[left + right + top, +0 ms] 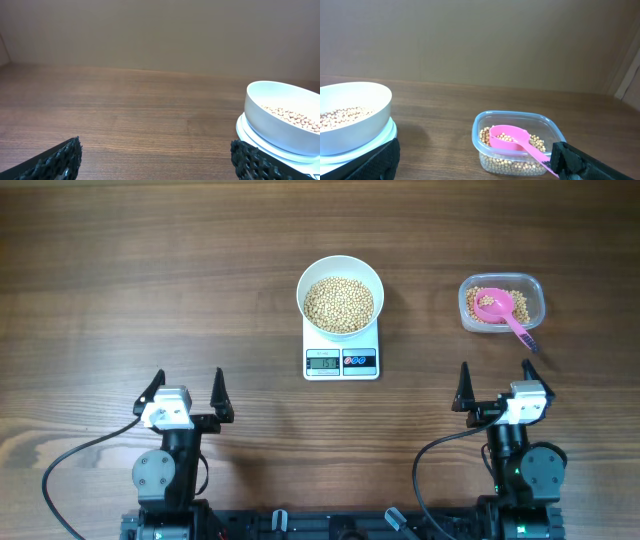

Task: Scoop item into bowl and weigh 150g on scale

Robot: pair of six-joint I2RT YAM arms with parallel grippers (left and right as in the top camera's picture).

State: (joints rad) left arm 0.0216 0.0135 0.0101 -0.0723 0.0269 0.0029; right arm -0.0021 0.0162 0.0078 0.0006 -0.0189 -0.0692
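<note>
- Nearest the robot's base, both arms sit folded back at the table's (150,280) near edge. The left gripper (190,380) and right gripper (496,375) point away from the base, jaws spread wide, holding nothing.
- Each wrist view shows the dark ribbed fingers (55,162) at the bottom corners, with bare wood between them on the left wrist. On the right wrist the fingers (580,162) frame the tub.
- Farther out, between the two arms, the scale (341,362) lies flat with its display and buttons along the edge facing the robot. The reading is too small to make out.
- The bowl (340,260) stands upright on the scale's far part, well filled with beans (339,304). All three views show the beans in it; the left wrist view sees the bowl (280,120) side-on at the right edge.
- To the right, well apart from the scale, the clear tub (537,300) holds more beans and a pink scoop (500,307).
- The scoop's cup lies in the tub, carrying a few beans. Its handle runs diagonally over the near right corner, toward the right arm.
</note>
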